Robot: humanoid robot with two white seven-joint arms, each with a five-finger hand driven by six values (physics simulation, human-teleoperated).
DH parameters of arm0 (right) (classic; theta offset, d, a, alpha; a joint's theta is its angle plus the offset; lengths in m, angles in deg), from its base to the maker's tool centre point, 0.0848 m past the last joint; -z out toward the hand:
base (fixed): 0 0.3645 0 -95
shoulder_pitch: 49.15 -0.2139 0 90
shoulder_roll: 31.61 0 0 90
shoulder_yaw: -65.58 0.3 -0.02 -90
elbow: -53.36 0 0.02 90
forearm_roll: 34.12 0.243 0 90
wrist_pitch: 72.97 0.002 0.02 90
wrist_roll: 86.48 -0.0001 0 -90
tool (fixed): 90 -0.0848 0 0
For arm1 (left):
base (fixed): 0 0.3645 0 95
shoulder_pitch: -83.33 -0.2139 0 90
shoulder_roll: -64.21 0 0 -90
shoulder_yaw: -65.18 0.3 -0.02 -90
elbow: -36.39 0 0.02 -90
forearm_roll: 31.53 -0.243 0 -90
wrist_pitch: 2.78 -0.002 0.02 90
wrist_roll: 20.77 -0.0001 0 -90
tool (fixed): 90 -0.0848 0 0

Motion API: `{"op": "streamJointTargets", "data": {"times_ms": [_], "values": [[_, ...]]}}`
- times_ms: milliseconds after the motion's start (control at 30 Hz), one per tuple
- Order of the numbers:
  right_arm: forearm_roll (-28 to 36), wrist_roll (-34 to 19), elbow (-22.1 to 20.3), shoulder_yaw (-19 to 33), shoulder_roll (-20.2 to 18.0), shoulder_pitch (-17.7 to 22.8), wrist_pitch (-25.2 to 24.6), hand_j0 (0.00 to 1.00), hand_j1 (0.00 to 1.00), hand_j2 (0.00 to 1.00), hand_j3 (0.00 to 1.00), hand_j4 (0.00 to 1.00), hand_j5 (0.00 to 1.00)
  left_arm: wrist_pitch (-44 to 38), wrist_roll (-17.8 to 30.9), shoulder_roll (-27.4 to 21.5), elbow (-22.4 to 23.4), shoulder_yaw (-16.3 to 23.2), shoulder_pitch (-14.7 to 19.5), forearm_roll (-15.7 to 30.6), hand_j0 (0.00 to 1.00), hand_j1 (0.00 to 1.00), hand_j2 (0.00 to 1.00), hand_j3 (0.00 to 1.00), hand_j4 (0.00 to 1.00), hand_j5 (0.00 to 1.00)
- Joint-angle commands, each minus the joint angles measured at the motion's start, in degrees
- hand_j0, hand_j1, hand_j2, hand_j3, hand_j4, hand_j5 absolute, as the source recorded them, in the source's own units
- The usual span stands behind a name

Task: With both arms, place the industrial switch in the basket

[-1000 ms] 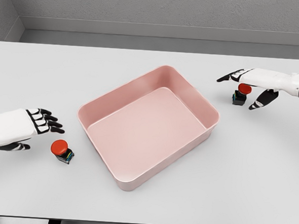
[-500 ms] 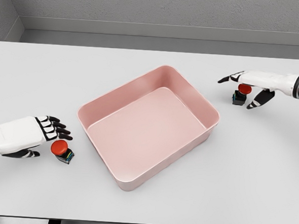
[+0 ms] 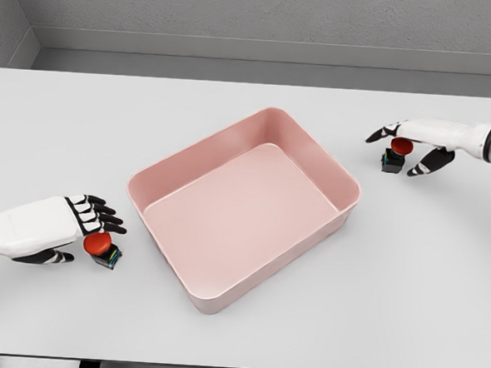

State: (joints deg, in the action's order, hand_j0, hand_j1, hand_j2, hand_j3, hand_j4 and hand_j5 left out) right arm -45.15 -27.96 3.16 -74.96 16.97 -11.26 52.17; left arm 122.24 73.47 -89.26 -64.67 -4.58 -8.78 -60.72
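Both hands spread, gripping nothing: left hand (image 3: 76, 221) cups the near switch (image 3: 101, 249), right hand (image 3: 415, 143) straddles the far switch (image 3: 395, 155), both pre-grasp poses flanking the empty basket (image 3: 179, 173).

Basket (image 3: 242, 209) between two switches (image 3: 101, 249) (image 3: 395, 155)

Two red-capped industrial switches (image 3: 102, 249) (image 3: 395, 156), one pink basket (image 3: 314, 151), two robot hands (image 3: 70, 223) (image 3: 415, 140).
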Motion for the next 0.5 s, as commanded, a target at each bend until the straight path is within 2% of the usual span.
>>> {"op": "streamJointTargets", "data": {"times_ms": [0, 133, 467], "values": [[0.21, 0.11, 0.63, 0.09, 0.29, 0.0, -0.14, 0.81, 0.81, 0.81, 0.81, 0.81, 0.81, -0.02, -0.02, 0.01, -0.01, -0.02, 0.09, 0.37, 0.9, 0.9, 0.9, 0.9, 0.9, 0.9], [0.21, 0.02, 1.51, 0.09, 0.9, -0.26, -0.14, 0.78, 0.78, 0.78, 0.78, 0.78, 0.78, -0.02, -0.02, 0.01, -0.01, -0.02, 0.26, 0.37, 0.9, 0.9, 0.9, 0.9, 0.9, 0.9], [-0.49, 0.11, 2.83, 0.36, 0.81, -0.35, -0.14, 0.56, 0.56, 0.56, 0.56, 0.56, 0.56, -0.02, -0.02, 2.47, -0.01, 0.15, -0.79, 0.19, 0.9, 0.9, 0.9, 0.9, 0.9, 0.9]]}}
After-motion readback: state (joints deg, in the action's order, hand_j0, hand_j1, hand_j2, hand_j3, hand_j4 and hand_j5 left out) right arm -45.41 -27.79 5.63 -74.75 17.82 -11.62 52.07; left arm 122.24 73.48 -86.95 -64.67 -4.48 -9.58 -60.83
